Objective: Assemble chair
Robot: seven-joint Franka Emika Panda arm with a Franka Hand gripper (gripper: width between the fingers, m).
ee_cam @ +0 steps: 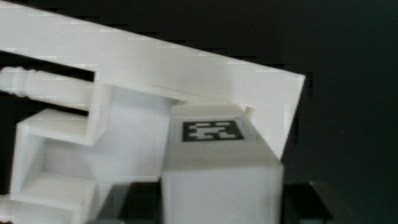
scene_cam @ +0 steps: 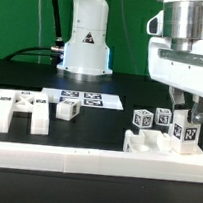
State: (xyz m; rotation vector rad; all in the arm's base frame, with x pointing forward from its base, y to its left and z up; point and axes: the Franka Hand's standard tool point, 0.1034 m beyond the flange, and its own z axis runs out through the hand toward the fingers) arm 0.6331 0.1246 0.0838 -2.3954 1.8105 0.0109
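The gripper [scene_cam: 185, 110] is clenched on a white blocky plastic leg with a black-and-white tag [scene_cam: 188, 131], holding it upright against the partly built white plastic chair body [scene_cam: 149, 144], probably to seat it in its joint. That body is pressed against the long white border frame [scene_cam: 73, 165], which likely braces it. A white H-shaped plastic panel [scene_cam: 18, 113] lies well apart on the black surface [scene_cam: 97, 129], unused.

A robotics lab: a black desk [scene_cam: 112, 128] against a green backdrop, a white arm base [scene_cam: 85, 43] standing at upper centre, a marker board [scene_cam: 82, 99] mid-frame, tagged parts [scene_cam: 18, 112] at lower left, and a border frame [scene_cam: 83, 166] along the bottom.
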